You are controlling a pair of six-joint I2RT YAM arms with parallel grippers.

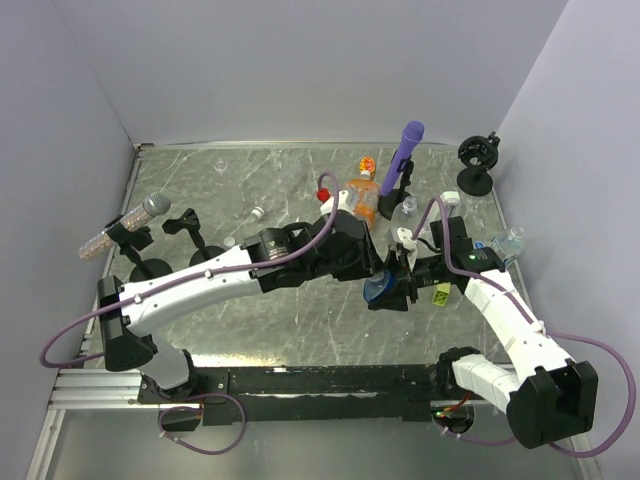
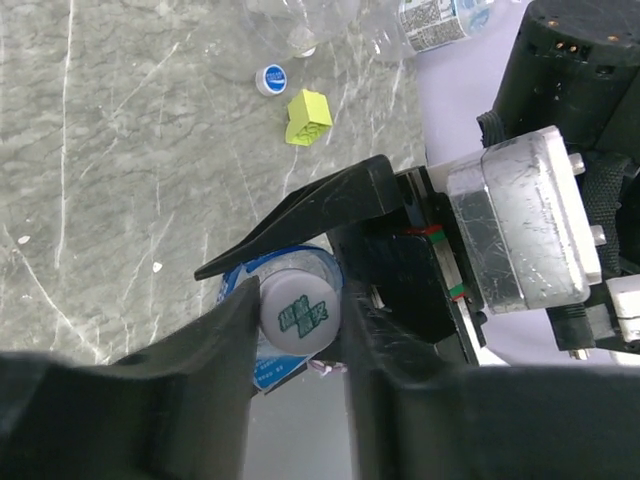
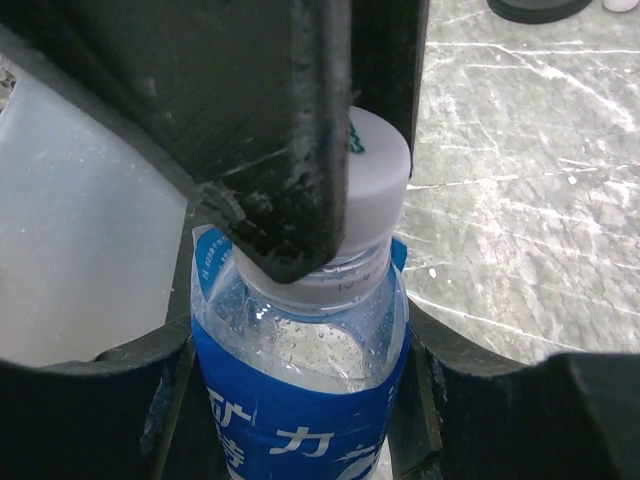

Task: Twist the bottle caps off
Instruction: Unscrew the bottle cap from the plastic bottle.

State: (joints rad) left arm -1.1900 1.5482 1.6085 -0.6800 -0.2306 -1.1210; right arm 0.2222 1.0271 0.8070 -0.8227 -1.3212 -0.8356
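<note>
Jaws: left gripper opening around the white round plastic screw cap; right gripper clamped round the clear blue-labelled plastic bottle, so we judge one steadies, one twists (cap looks seated). Held near mid-table; open grey marbled tabletop alongside, yellow-green block well apart.

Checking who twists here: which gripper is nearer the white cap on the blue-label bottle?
Left. The left gripper is opening around the white cap itself; the right gripper grips the bottle lower down, around its blue label.
</note>
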